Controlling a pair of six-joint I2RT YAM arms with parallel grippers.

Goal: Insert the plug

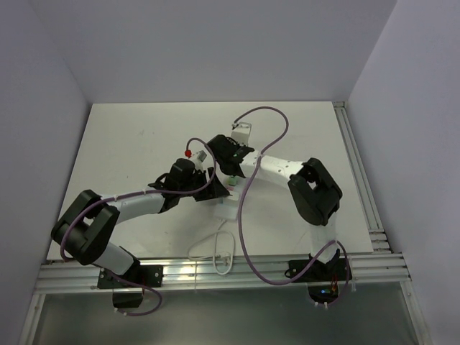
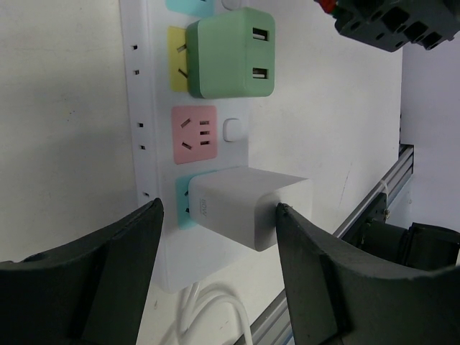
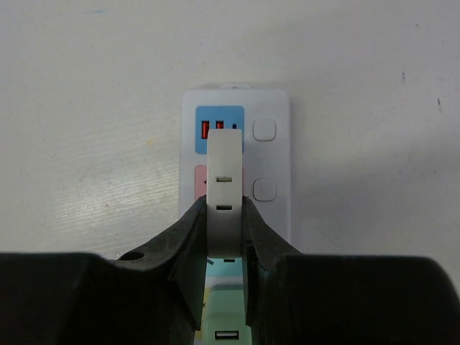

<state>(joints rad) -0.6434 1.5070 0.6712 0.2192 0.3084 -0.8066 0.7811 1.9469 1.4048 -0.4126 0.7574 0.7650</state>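
Note:
A white power strip (image 3: 277,158) with coloured sockets lies on the table and also shows in the left wrist view (image 2: 136,108). My right gripper (image 3: 224,212) is shut on a white plug (image 3: 224,165) with two USB slots. It holds the plug over the strip's pink socket (image 3: 200,176), just below the blue USB panel (image 3: 205,126). I cannot tell whether its prongs are seated. My left gripper (image 2: 219,215) is open, and its fingers (image 2: 108,266) straddle a white adapter (image 2: 248,208) plugged into a teal socket. A green adapter (image 2: 230,54) sits in the yellow socket.
An empty pink socket (image 2: 194,135) lies between the green and white adapters. The strip's white cable (image 1: 215,251) loops toward the front aluminium rail (image 1: 215,273). A small white camera mount sits on the right arm. Purple arm cables (image 1: 269,118) arc over the table.

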